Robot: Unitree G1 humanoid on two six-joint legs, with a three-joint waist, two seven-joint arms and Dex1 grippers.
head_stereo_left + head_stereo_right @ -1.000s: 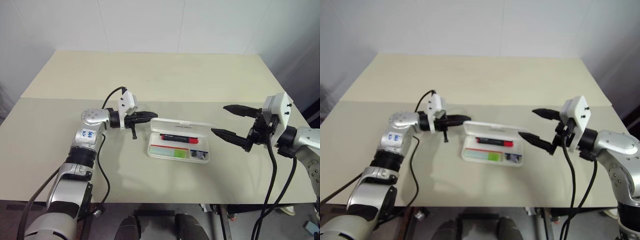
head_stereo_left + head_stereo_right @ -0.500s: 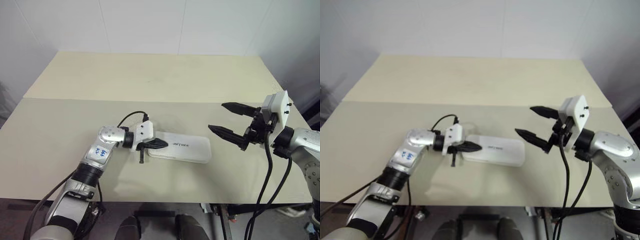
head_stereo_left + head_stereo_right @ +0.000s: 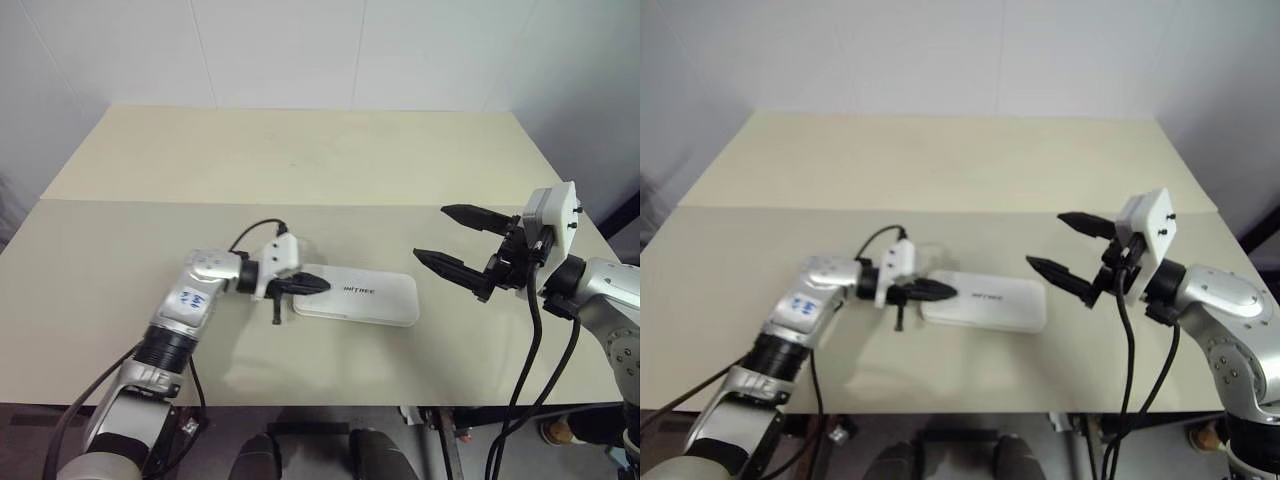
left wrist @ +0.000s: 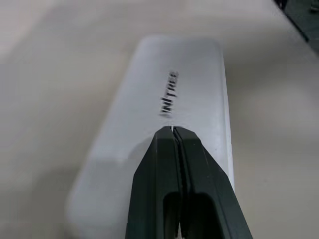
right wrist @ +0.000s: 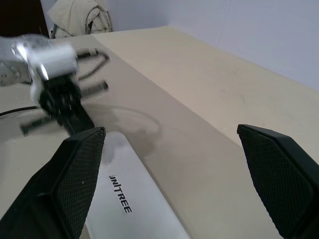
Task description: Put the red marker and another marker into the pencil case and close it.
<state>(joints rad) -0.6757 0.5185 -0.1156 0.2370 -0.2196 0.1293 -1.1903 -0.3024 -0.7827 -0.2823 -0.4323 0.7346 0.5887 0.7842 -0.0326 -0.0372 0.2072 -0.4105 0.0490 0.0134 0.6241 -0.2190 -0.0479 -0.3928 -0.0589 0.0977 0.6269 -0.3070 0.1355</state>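
In the head view you see the pencil case lying closed and flat on the table, near the front edge, lettering up. Your left gripper has its 2 fingers pressed together, tip over the case's left end. Your right gripper hangs to the right of the case, apart from it, fingers spread wide and empty.

In the left wrist view the 2 fingers meet above the white lid.

In the right wrist view the 2 spread fingers frame the case, with the left gripper at its far end.
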